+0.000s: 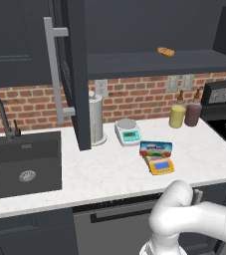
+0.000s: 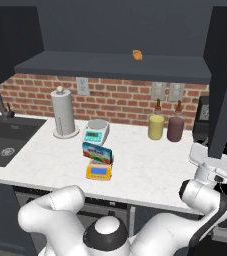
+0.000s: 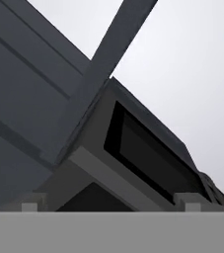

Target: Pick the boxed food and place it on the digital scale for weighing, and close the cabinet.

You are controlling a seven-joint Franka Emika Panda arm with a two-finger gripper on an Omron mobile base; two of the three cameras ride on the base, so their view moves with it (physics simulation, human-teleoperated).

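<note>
The boxed food (image 2: 97,152) already stands on the digital scale (image 2: 98,171), well left of the spread, empty fingers (image 2: 212,162). Closing the cabinet (image 2: 224,75) remains: push its right door, just above them, shut.

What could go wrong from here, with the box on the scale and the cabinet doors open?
The boxed food stands tilted on the digital scale, so a bump could topple it. The cabinet door hangs just above the open gripper, and a careless push may glance off its edge. The left door juts over the counter, so a sweeping arm could clip it.
</note>
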